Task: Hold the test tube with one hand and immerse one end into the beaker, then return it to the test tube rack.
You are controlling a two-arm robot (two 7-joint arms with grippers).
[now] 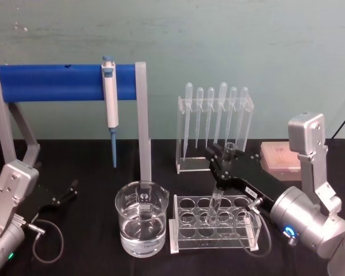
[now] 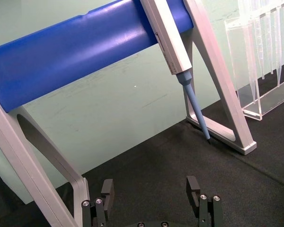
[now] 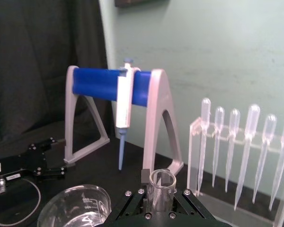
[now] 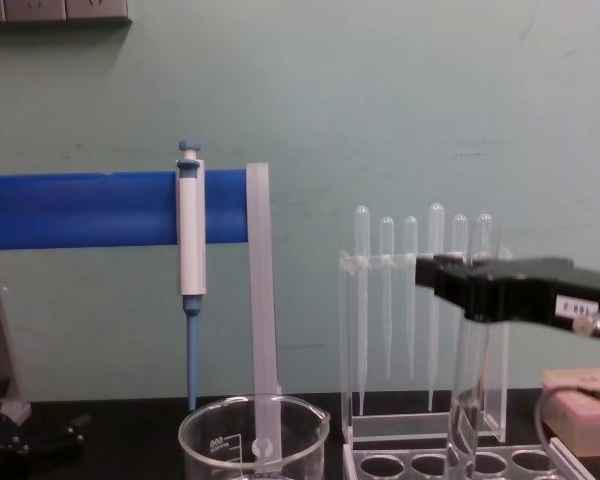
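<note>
Soft, even light fills all four views. The pale wall (image 1: 218, 40) is bright and carries no hard shadow, while the black table (image 1: 92, 172) swallows whatever falls on it. A pale sheen along the top of the blue bar (image 2: 85, 52) puts the light above. White glints sit on the beaker (image 1: 139, 207) and the test tube (image 3: 162, 178) rim. The upper left of the right wrist view stays dim — a dark backdrop (image 3: 38, 71).

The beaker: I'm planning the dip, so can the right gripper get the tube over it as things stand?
Probably yes. The right gripper is shut on the test tube, its lower end in the rack; lifted clear, nothing stands between it and the beaker alongside. The left gripper is parked far left.
</note>
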